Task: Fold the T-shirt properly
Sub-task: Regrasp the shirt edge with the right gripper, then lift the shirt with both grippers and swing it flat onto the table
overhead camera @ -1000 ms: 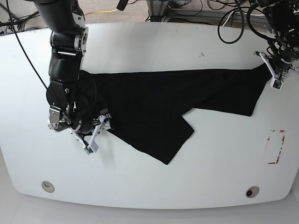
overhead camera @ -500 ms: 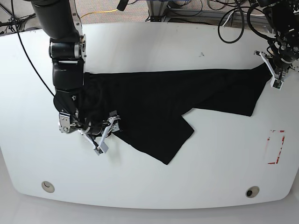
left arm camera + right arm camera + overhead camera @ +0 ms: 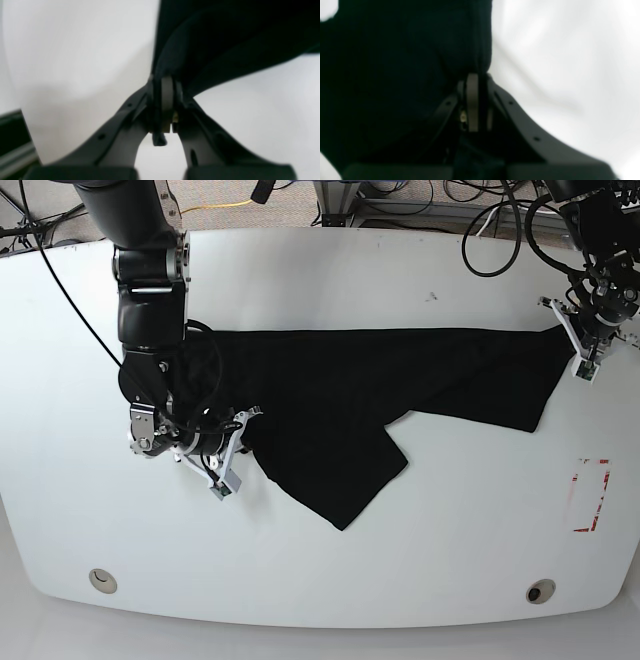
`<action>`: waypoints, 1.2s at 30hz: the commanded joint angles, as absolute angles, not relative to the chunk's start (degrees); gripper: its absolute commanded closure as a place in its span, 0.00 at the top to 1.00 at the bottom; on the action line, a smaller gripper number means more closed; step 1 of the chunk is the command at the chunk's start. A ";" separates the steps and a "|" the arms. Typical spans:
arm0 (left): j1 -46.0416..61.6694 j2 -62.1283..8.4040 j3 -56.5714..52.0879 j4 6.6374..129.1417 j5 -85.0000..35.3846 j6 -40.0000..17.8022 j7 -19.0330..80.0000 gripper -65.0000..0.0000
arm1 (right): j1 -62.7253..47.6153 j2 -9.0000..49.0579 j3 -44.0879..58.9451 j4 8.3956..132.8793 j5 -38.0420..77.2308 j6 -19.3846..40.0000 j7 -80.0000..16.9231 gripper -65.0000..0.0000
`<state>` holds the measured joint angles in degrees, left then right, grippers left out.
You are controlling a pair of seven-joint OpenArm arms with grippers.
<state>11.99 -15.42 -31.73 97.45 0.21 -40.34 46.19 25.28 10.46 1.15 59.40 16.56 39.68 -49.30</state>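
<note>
The black T-shirt (image 3: 380, 385) lies stretched in a long band across the white table (image 3: 330, 280), with one flap hanging toward the front (image 3: 340, 480). At its right end my left gripper (image 3: 579, 346) is shut on a corner of the cloth. The left wrist view shows the jaws (image 3: 163, 82) pressed together with the T-shirt (image 3: 225, 37) rising out of them. At the shirt's lower left edge my right gripper (image 3: 238, 445) is shut on the fabric. In the right wrist view the closed jaws (image 3: 475, 77) pinch a fold of the T-shirt (image 3: 407, 50).
A red rectangular mark (image 3: 590, 495) sits near the table's right edge. Two round holes (image 3: 102, 580) (image 3: 540, 591) lie near the front edge. Cables (image 3: 500, 220) hang behind the table at the back right.
My right gripper has slid rightward along the shirt's lower left edge and closed on the fabric. The front flap has shifted slightly left. The left gripper keeps its hold, barely moved.
</note>
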 commanded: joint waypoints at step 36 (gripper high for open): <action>-44.88 -17.27 -26.15 107.74 -0.04 -40.00 68.09 0.00 | 70.64 20.44 1.01 77.49 17.80 40.00 -68.26 0.00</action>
